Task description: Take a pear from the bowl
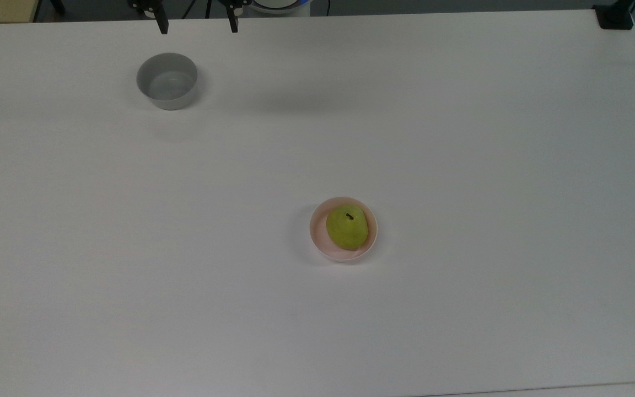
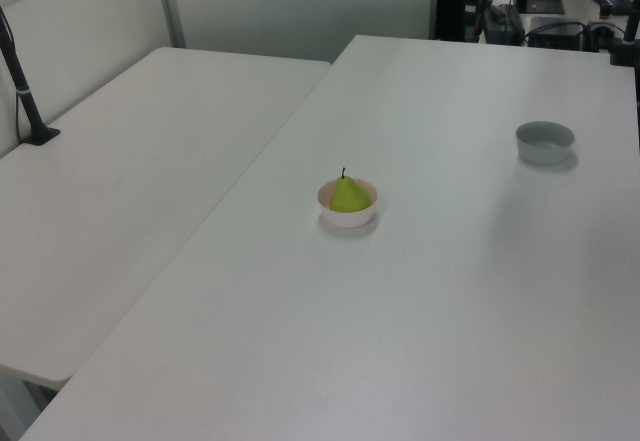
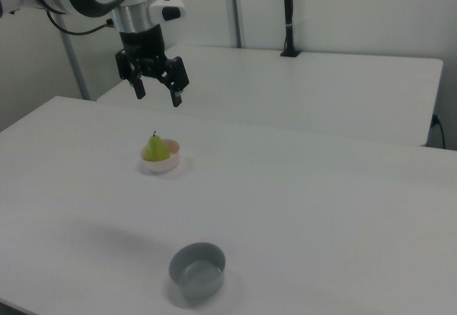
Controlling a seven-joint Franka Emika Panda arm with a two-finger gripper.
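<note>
Two bowls are set well apart on the white worktop [image 1: 461,138]: the pear [image 1: 346,226] is seated (stem up) in the pink bowl [image 1: 317,238], the grey bowl [image 1: 166,80] elsewhere. The end effector [image 3: 156,93] is held wide open and empty, high above.

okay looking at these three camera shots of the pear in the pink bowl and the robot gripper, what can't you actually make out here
- Underside of the pear: hidden by the pink bowl it sits in, in the top, left and right views.
- Gripper, top view: cut off by the upper edge; two spread fingertips show.
- Gripper height above the table: right view shows the gripper raised, how far is unclear.
- Grey bowl contents: looks empty; a thin film would be too faint.
</note>
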